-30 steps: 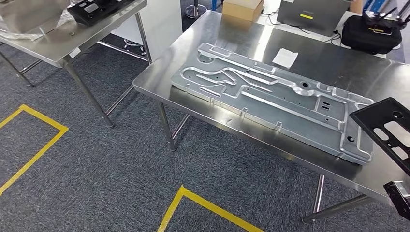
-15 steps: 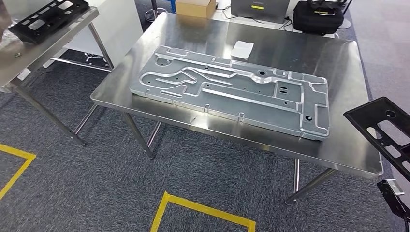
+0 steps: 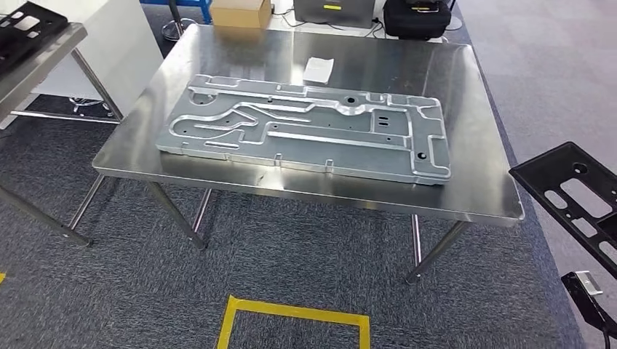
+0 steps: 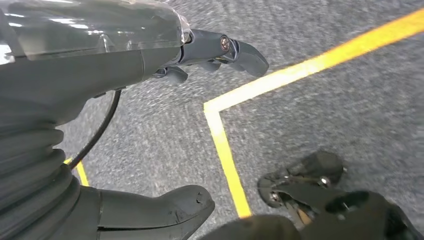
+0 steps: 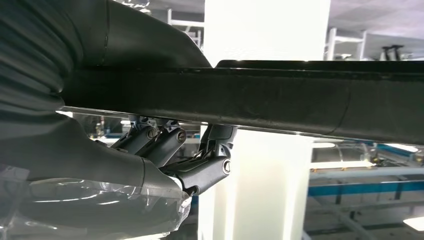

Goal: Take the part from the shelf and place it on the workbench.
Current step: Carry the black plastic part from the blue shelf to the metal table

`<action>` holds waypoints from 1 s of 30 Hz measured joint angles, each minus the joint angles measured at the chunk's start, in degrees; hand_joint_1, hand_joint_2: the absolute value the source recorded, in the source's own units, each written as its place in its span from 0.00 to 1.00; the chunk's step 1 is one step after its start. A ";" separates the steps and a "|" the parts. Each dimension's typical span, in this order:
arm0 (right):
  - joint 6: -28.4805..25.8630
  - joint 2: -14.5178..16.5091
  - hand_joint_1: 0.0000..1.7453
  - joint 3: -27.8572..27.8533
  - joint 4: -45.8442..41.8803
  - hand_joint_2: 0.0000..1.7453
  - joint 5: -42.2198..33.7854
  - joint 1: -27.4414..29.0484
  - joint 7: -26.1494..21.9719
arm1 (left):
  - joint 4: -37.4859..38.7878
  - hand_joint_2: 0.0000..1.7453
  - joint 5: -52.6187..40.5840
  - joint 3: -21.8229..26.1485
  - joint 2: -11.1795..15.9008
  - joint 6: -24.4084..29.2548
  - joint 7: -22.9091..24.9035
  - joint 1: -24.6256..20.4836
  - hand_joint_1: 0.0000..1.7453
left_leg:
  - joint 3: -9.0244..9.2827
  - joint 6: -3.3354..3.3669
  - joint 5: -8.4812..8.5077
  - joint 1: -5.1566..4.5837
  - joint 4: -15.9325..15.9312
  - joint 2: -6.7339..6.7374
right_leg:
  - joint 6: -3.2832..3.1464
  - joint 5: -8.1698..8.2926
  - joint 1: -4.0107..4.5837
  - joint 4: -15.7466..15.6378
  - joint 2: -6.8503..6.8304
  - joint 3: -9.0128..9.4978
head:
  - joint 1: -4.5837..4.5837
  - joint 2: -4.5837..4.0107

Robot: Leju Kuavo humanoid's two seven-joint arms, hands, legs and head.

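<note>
The black flat part (image 3: 575, 196), with slotted openings, juts in at the right edge of the head view, beside the workbench's right end and higher than its top. In the right wrist view my right hand (image 5: 150, 150) grips this part (image 5: 280, 97), thumb on one face and fingers (image 5: 200, 165) curled against the other. The steel workbench (image 3: 466, 109) stands ahead, with a large silver stamped plate (image 3: 305, 131) lying across its middle. My left hand (image 4: 100, 75) hangs over the carpet with fingers and thumb apart, holding nothing.
A white slip (image 3: 318, 70), a cardboard box (image 3: 240, 12), a grey device (image 3: 331, 9) and a black case (image 3: 418, 16) sit along the bench's far side. A second steel table (image 3: 44, 54) with a black part (image 3: 25, 18) stands left. Yellow tape (image 3: 291, 316) marks the carpet.
The camera has turned and moved: the workbench has slid left and squared up in view, and the left table has nearly left the picture. The black part stays at the right edge.
</note>
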 joint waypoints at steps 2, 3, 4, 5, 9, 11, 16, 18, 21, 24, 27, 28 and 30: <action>0.03 0.09 1.00 0.72 -0.44 1.00 0.33 -0.17 0.49 | 0.00 1.00 0.01 0.08 0.08 -0.02 -0.16 -0.12 0.00 | -0.06 -0.86 -0.80 -0.23 0.77 1.05 | -0.69 0.60 0.25 -3.32 -1.39 1.78 | -0.05 0.00; 0.04 0.12 1.00 1.03 -0.57 1.00 0.43 -0.17 0.73 | 0.00 1.00 0.01 0.11 0.13 -0.03 -0.20 -0.21 0.00 | 0.05 -1.21 -1.06 -0.36 0.88 1.58 | -1.24 0.47 0.43 -3.20 -1.04 1.63 | -0.11 0.00; 0.03 0.13 1.00 1.26 -0.68 1.00 0.50 -0.09 0.89 | 0.01 1.00 0.01 0.13 0.12 -0.04 -0.24 -0.29 0.00 | 0.28 -1.49 -1.21 -0.35 0.92 2.13 | -1.73 0.52 0.43 -3.16 -0.27 1.49 | -0.20 0.00; 0.03 0.09 1.00 1.42 -0.77 1.00 0.52 0.02 1.02 | 0.01 1.00 0.01 0.14 0.13 -0.05 -0.21 -0.39 0.00 | 0.43 -1.82 -1.46 -0.24 1.12 2.14 | -2.10 0.63 0.37 -3.21 0.30 1.40 | -0.21 0.00; -0.24 -0.08 1.00 2.37 -1.35 1.00 -0.18 -0.10 1.73 | 0.01 1.00 0.01 0.36 0.16 -0.10 0.16 -0.29 0.00 | -3.60 -2.74 -7.54 0.31 10.79 -3.46 | -3.43 1.15 0.29 -3.39 2.10 0.96 | -0.48 0.00; -0.49 -0.08 1.00 3.00 -1.47 1.00 -0.60 -0.09 1.80 | 0.01 1.00 0.01 0.49 0.16 -0.11 0.34 -0.09 0.00 | -6.95 -2.68 -9.88 0.32 17.46 -4.54 | -3.60 1.22 0.53 -3.35 3.09 0.75 | -0.55 0.00; -0.60 -0.10 1.00 4.18 -1.67 1.00 -0.38 -0.01 2.02 | 0.01 1.00 -0.03 0.56 0.36 -0.10 0.25 -0.06 0.00 | -2.27 -0.90 -1.66 -0.05 4.97 -5.26 | -3.47 1.22 1.18 -3.19 4.68 1.00 | -0.59 0.00; -0.55 -0.31 1.00 4.54 -1.72 1.00 -0.25 -0.07 2.43 | 0.01 1.00 -0.09 0.56 0.41 -0.09 0.13 -0.14 0.00 | -1.22 -1.16 -0.62 -0.12 1.68 -5.53 | -3.34 1.04 1.37 -2.91 4.86 0.80 | -0.57 0.00; -0.50 -0.79 1.00 5.11 -1.68 1.00 -0.21 -0.07 2.70 | 0.01 1.00 -0.15 0.57 0.36 -0.09 0.07 -0.15 0.00 | -1.35 -1.41 -0.53 -0.32 1.57 -5.44 | -2.97 1.10 1.13 -2.97 4.83 0.71 | -0.64 0.00; -0.50 -1.06 1.00 5.51 -1.67 1.00 -0.21 -0.16 2.76 | 0.01 1.00 -0.16 0.59 0.40 -0.09 0.06 -0.19 0.00 | -1.48 -0.96 -0.34 -0.45 1.64 -5.49 | -2.43 1.40 1.01 -3.28 4.79 0.75 | -0.65 0.00; -0.43 -1.26 1.00 5.79 -1.66 1.00 -0.27 -0.22 3.03 | 0.01 1.00 -0.21 0.60 0.40 -0.09 0.04 -0.21 0.00 | -1.60 -0.77 -0.25 -0.48 1.65 -5.51 | -2.19 1.59 0.98 -3.49 4.78 0.78 | -0.64 0.00; -0.28 -1.43 1.00 5.93 -1.63 1.00 -0.40 -0.29 3.33 | 0.01 1.00 -0.34 0.59 0.40 -0.08 0.03 -0.21 0.00 | -1.65 -0.72 -0.25 -0.50 1.65 -5.51 | -2.15 1.62 0.95 -3.53 4.78 0.79 | -0.64 0.00; 0.50 -2.23 1.00 6.82 -1.32 1.00 -0.56 -1.14 3.91 | 0.01 1.00 -0.90 0.54 0.40 -0.05 0.20 -0.21 0.00 | -1.77 -0.63 -0.23 -0.57 1.65 -5.50 | -2.04 1.69 0.87 -3.54 4.81 0.76 | -0.64 0.00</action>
